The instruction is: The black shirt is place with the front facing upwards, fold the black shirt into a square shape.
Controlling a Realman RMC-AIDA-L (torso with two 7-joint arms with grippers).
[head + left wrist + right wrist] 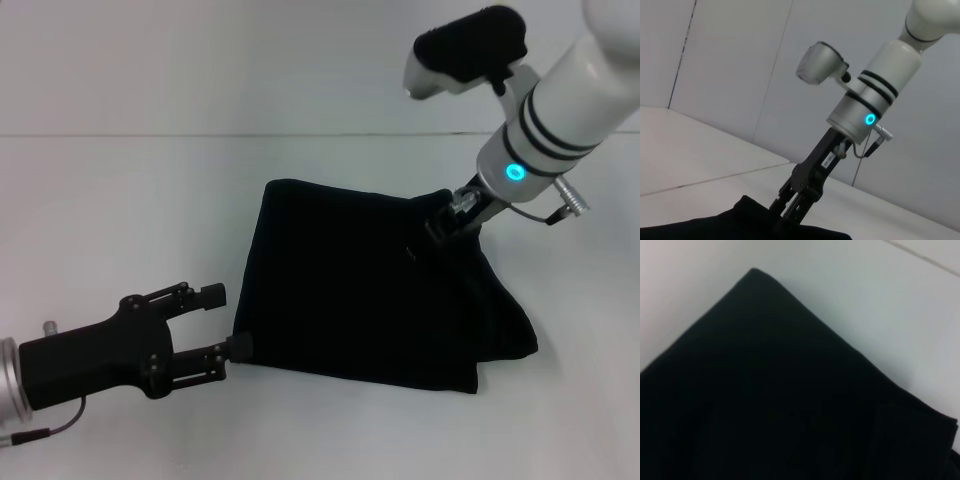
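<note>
The black shirt lies folded into a rough, plain black square on the white table. Its far right corner is lifted off the table, and the right edge below sags in loose, uneven folds.

The shirt lies folded on the desk, about mid-desk and a little to the right. The left claw sits at the shirt's near left corner. The right claw is on its far right corner, open.
</note>
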